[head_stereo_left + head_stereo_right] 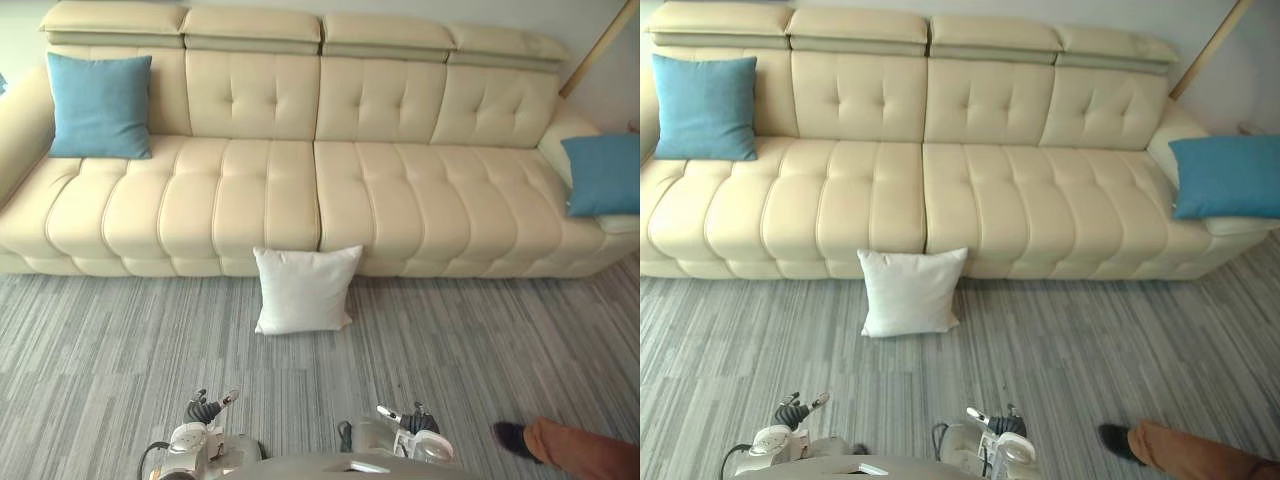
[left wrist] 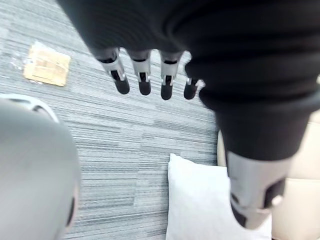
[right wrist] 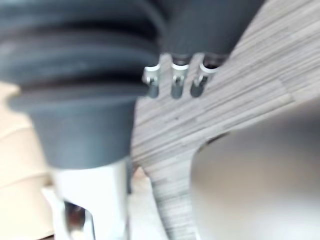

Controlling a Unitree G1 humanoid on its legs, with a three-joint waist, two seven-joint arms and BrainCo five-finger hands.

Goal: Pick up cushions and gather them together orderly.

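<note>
Left eye view first, and I start at the left end of the sofa (image 1: 270, 190): a left blue cushion (image 1: 99, 105) stands upright on the seat, leaning against the backrest in the corner by the armrest. Below it, low over the grey carpet (image 1: 100, 360), I see my left hand (image 1: 204, 410). In its wrist view the fingers (image 2: 144, 80) hang straight and relaxed with the thumb (image 2: 252, 195) apart, and it has hold of nothing. A tan patch (image 2: 47, 64) lies on the carpet past them.

In the middle, the white cushion (image 1: 303, 290) sits on the carpet, upright and leaning against the sofa's front where the two seat halves meet. It is well apart from both hands.

To its right, my right hand (image 1: 412, 420) hangs low over the carpet. Its fingers (image 3: 175, 82) are loose and hold nothing.

At the sofa's right end, a right blue cushion (image 1: 605, 173) leans against the armrest. In the lower right corner a person's dark shoe (image 1: 510, 437) and orange-brown trouser leg (image 1: 585, 452) rest on the carpet.
</note>
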